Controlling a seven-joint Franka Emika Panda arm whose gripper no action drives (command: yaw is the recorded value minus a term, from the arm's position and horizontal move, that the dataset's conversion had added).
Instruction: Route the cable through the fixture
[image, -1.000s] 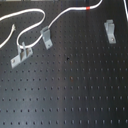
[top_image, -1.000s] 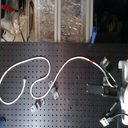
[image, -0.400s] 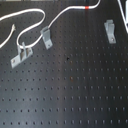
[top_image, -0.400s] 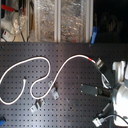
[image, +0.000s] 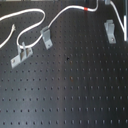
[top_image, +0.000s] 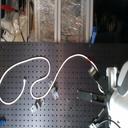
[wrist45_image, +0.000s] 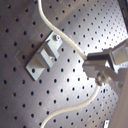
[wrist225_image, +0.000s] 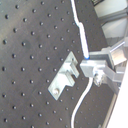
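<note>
Between my jaws, the cable (wrist225_image: 83, 47) is passing in both wrist views, and I am gripping it just beside its blue band (top_image: 90, 59), my gripper (wrist225_image: 89, 64) clenched on it. I am judging this thin white cord to be light, limp and somewhat slippery, best held near the band. Beyond my jaws it is trailing in loose loops across the pegboard (image: 75, 95), alongside the nearest fixture (wrist225_image: 65, 77) and not yet through it.

Looping white cable (top_image: 46, 64), red band (top_image: 90, 59)
</note>
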